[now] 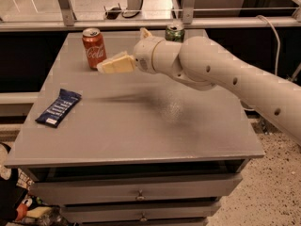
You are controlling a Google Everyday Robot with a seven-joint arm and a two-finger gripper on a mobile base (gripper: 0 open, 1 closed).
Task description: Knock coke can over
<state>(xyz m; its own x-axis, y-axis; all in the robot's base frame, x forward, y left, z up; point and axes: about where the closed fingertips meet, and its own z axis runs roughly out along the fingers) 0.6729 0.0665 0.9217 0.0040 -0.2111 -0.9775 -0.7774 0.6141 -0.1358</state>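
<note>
The coke can (94, 48) is red with white script and a silver top. It stands upright at the back left of the grey table (141, 126). My gripper (113, 64) reaches in from the right on a white arm. Its cream fingers (116, 62) point left and sit just right of the can, close to its lower half. I cannot tell whether they touch the can.
A green drink can (174, 33) stands at the back of the table, partly behind my arm. A dark blue snack packet (59, 107) lies flat near the left edge. Drawers sit below the tabletop. A metal railing runs behind the table.
</note>
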